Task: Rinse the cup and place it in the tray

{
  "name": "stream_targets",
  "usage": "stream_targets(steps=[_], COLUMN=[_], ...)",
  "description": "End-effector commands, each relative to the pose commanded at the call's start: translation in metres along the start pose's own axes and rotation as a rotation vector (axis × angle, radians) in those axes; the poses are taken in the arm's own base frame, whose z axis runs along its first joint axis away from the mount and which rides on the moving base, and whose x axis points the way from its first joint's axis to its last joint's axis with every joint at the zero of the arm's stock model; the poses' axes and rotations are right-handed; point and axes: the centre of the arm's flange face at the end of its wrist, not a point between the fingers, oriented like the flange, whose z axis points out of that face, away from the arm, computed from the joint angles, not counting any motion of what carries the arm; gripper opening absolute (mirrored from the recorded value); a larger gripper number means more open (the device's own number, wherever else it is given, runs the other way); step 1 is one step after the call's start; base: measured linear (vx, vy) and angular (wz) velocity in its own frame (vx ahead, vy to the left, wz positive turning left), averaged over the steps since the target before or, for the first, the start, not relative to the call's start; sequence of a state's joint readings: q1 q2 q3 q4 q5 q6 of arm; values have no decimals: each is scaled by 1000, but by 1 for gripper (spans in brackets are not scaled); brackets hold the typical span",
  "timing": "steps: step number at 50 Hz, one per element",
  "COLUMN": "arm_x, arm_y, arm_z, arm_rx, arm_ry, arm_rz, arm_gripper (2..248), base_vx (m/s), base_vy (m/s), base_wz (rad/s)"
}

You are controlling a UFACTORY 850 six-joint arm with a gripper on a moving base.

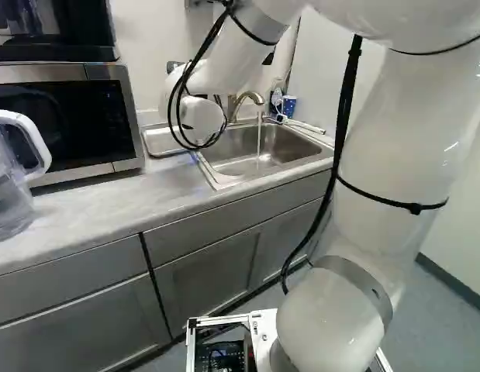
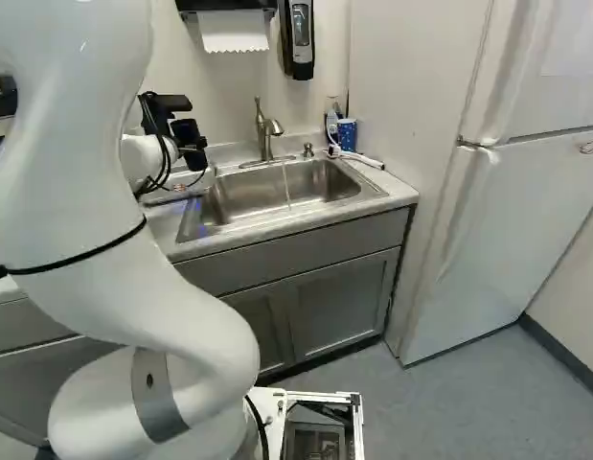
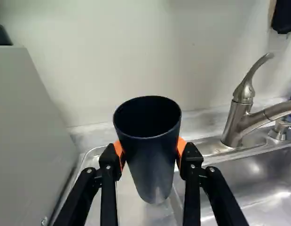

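Cup axis: your cup (image 3: 152, 160) sits near vert., mouth up, rim tipped twd wrist cam
Cup spot: above rimmed tray (image 1: 164, 141), beside sink (image 2: 267, 192)
Arm: yours (image 2: 171, 307) bends over the counter (image 1: 108, 205)
Gripper (image 2: 189, 142): jaws clamped on cup, both sides
Matl: cup dark, smooth, tapered; faucet (image 3: 237, 117) brushed metal

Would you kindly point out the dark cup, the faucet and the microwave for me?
Dark cup (image 3: 152, 157): wrist view, on its outer wall below the rim.
Faucet (image 3: 235, 123): wrist view, on its upright body below the handle.
Microwave (image 1: 65, 128): left base view, on its dark door.
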State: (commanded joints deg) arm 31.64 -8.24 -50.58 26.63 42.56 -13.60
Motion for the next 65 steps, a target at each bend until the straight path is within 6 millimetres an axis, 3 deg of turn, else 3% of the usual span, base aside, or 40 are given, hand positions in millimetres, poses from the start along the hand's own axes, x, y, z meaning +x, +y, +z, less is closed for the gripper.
stream_targets(steps=[10, 39, 65], arm_x=[-6, -37, -39], arm_y=[-12, -11, -11], arm_z=[4, 10, 10], arm_rx=[17, 11, 15], arm_ry=[-2, -58, -74], arm_rz=[-6, -25, -25], arm_gripper=[124, 124, 124], base_vx=[0, 0, 0], base_vy=[0, 0, 0], base_wz=[0, 0, 0])
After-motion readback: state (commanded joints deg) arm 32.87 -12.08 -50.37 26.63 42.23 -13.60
